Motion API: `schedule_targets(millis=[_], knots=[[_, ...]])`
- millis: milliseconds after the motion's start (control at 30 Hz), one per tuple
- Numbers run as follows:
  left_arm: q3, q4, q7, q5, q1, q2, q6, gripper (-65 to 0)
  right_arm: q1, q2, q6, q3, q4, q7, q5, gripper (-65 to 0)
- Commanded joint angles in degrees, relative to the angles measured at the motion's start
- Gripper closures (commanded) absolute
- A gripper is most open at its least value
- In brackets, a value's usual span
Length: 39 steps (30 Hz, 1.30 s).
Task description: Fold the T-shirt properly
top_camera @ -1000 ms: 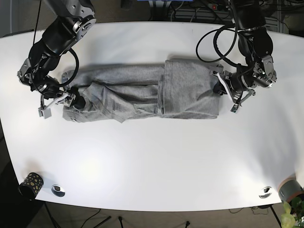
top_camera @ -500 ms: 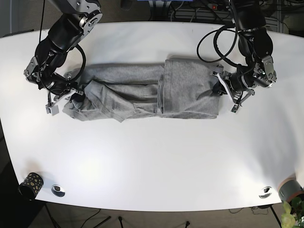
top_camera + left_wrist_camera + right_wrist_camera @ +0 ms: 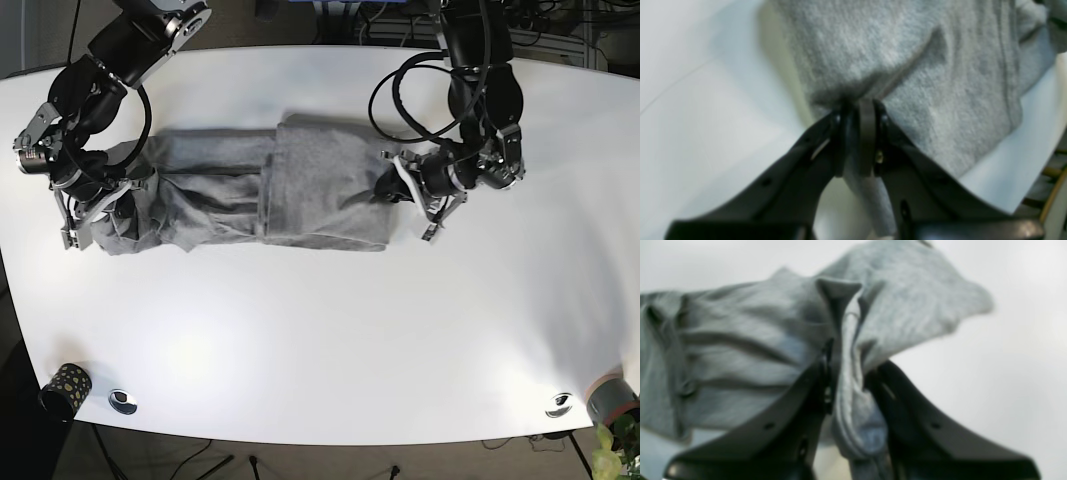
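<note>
The grey T-shirt (image 3: 240,190) lies crumpled lengthwise on the white table (image 3: 330,330), with one end folded over as a flat panel (image 3: 325,185). In the base view my left gripper (image 3: 392,190) is shut on the folded panel's right edge. The left wrist view shows the left gripper (image 3: 858,111) pinching grey cloth (image 3: 907,53), jaws closed. My right gripper (image 3: 100,207) is shut on the bunched left end of the shirt. Seen from the right wrist, the right gripper (image 3: 845,373) clamps a raised ridge of fabric (image 3: 750,340).
A black dotted cup (image 3: 66,385) and a metal disc (image 3: 123,401) sit at the front left corner. Another metal disc (image 3: 559,404) and a grey pot (image 3: 612,398) are at the front right. Cables (image 3: 410,95) loop above the shirt's right end.
Both arms and the whole shirt have shifted to the left in the base view. The left gripper stayed shut on the cloth, the right gripper has closed on it, and the left end looks more bunched.
</note>
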Motion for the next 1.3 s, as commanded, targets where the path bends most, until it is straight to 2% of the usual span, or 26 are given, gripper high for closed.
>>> schedule_targets(millis=[0,67,200,433,767,900,1100,1167,1267], knots=[[1.6,-2.8,-0.9,0.5,-0.6,2.1,1.3,-6.7,-1.2,0.5,0.34,-2.7,6.6,1.1,6.0,0.0],[2.8,-4.4,-3.2,0.5,-0.7,2.6,1.7,-6.7,-2.6,0.3,0.34,-4.4,9.8,1.1,7.7,0.0],[6.0,-9.1,-8.0,0.2,-0.7,2.9,2.7,-6.7,-5.5,-2.7,0.34,-7.9,16.2,1.1,9.3,0.0],[6.8,-14.0,-8.2,0.2,-2.1,2.9,2.9,-6.7,-6.9,-6.3,0.34,-13.8,17.2,1.1,9.4,0.0],[6.8,-13.9,-8.2,0.2,-2.0,2.9,2.9,-6.7,-6.6,-11.6,0.34,-21.4,15.1,1.4,8.7,0.0],[6.8,-14.0,-8.2,0.2,-1.8,2.9,2.8,-6.7,-6.6,-12.8,0.34,-23.4,13.4,3.7,6.8,0.0],[6.8,-14.1,-8.2,0.2,-1.7,2.9,2.8,-6.7,-5.6,-12.6,0.34,-28.2,9.0,7.5,2.6,-0.6],[6.8,-14.0,-8.2,0.2,-1.7,2.9,2.8,-6.7,-4.9,-12.3,0.34,-29.5,7.0,7.5,1.1,-11.6],[6.8,-13.9,-8.2,0.2,-1.9,2.9,2.7,-6.7,-5.3,-11.6,0.34,-30.6,6.8,7.5,0.5,-35.0]])
